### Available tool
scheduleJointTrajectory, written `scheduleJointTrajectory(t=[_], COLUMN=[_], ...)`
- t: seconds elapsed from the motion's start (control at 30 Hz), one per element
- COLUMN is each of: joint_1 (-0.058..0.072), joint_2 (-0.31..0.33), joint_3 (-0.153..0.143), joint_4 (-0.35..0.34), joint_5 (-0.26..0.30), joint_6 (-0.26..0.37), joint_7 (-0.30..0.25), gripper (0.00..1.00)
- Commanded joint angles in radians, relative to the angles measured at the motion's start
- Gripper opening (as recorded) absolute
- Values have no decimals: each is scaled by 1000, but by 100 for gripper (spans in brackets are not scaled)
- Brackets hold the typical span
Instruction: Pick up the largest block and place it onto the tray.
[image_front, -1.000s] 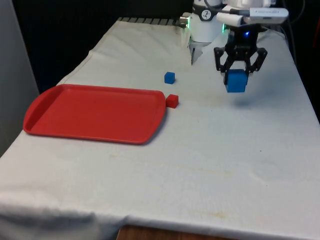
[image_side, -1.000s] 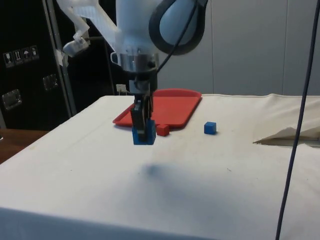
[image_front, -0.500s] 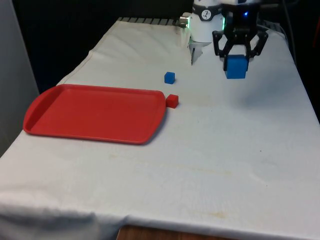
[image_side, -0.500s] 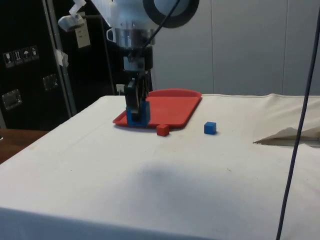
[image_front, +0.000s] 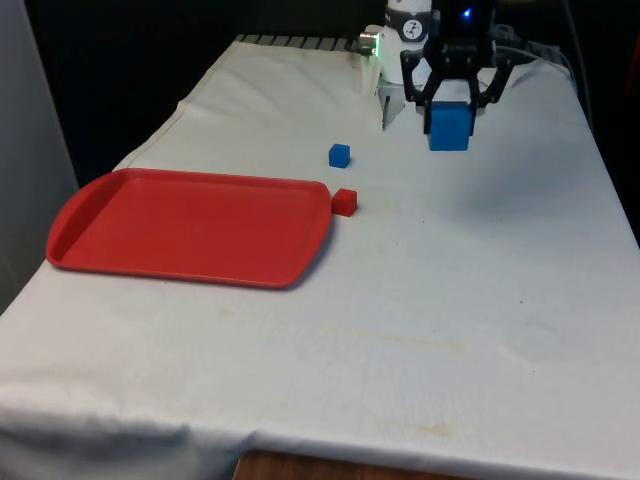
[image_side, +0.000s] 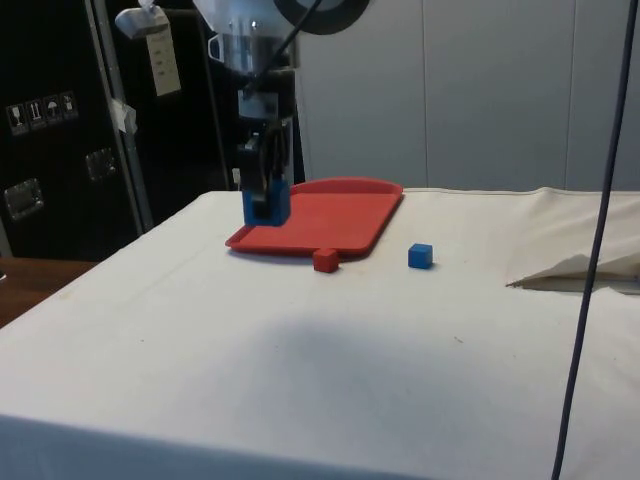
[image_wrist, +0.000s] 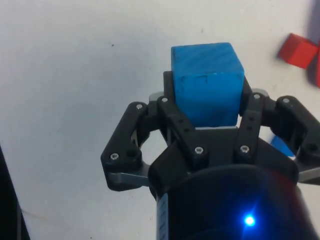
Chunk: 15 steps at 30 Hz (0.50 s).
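- Well clear of the red tray (image_front: 190, 225), high above the table (image_front: 420, 320): pincer (image_front: 449, 105) clamped on large blue block (image_front: 449, 125).
- Carry step; next, across and down onto tray.

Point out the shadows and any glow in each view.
Front view: a faint soft shadow lies on the white cloth to the front view's right of the held large blue block. Side view: a broad dim shadow spreads over the cloth in front of the small red block. Wrist view: light is even, with the gripper clamped on the block.
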<state>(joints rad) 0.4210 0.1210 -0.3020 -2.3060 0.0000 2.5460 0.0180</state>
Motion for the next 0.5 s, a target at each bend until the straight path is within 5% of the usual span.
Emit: scheduleJointTrajectory(t=[0.0, 0.47], joint_1=[-6, -16], joint_2=[4, 11], joint_3=[0, -56], joint_4=[5, 11], joint_5=[22, 29], joint_6=[-5, -1], joint_7=[-21, -51], gripper=[0, 0])
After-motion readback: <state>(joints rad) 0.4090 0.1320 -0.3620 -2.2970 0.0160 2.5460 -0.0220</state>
